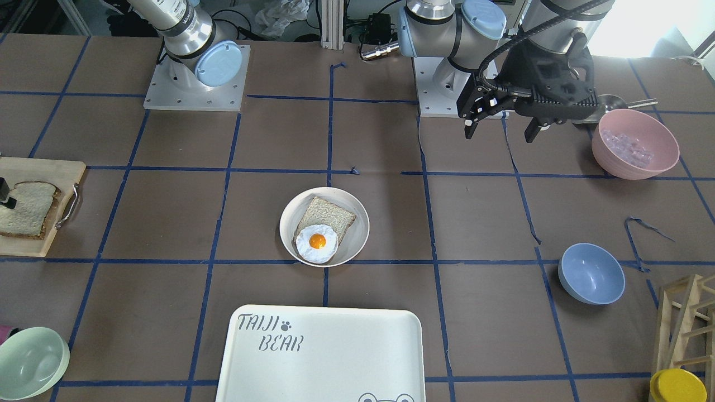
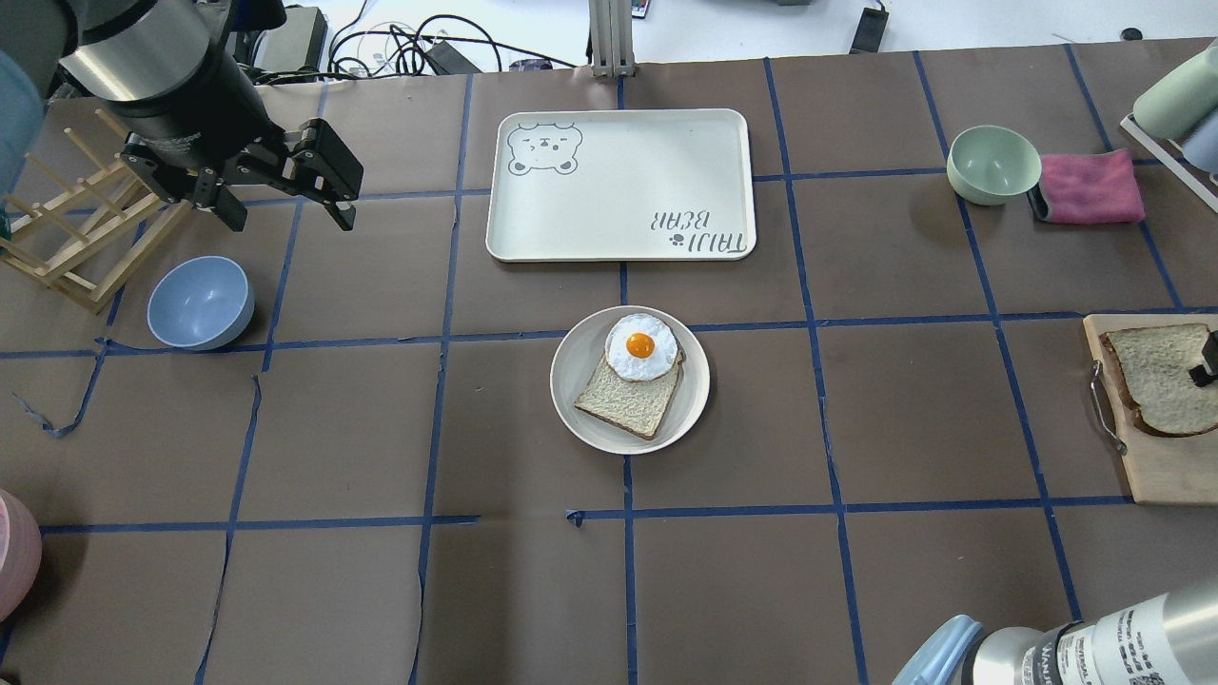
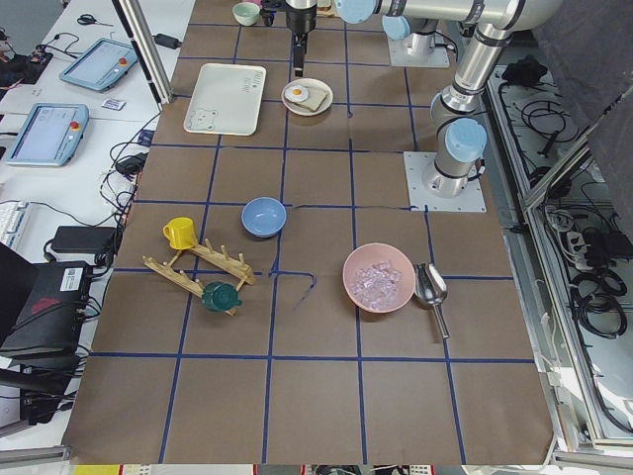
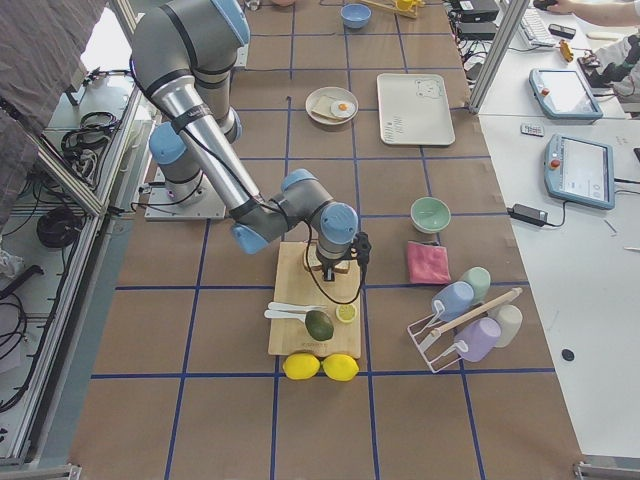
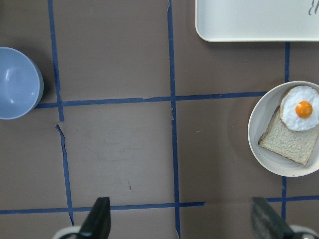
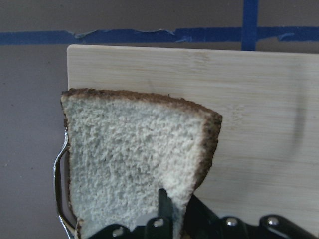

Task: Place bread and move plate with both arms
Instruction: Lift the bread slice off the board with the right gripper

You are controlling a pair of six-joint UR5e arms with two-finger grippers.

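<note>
The bread [image 1: 28, 209], a dark-crusted slice, lies on a wooden cutting board [image 1: 39, 245] at the table's end; it also shows in the overhead view [image 2: 1156, 376]. My right gripper [image 6: 174, 209] is shut on the bread's [image 6: 129, 154] near edge, low over the board. The round cream plate [image 1: 357, 240] sits mid-table [image 2: 695, 400] and holds a smaller pale slice with a fried egg [image 1: 317, 243]. My left gripper [image 2: 290, 224] hangs open and empty above the table, far from the plate [image 5: 254, 124].
The "TAIJI BEAR" tray [image 2: 618, 185] lies just beyond the plate. A blue bowl [image 2: 200, 303] and a wooden rack [image 2: 67, 238] are near my left gripper. A pink bowl [image 1: 635, 144], a mint bowl [image 2: 992, 164] and a pink cloth [image 2: 1090, 187] stand around.
</note>
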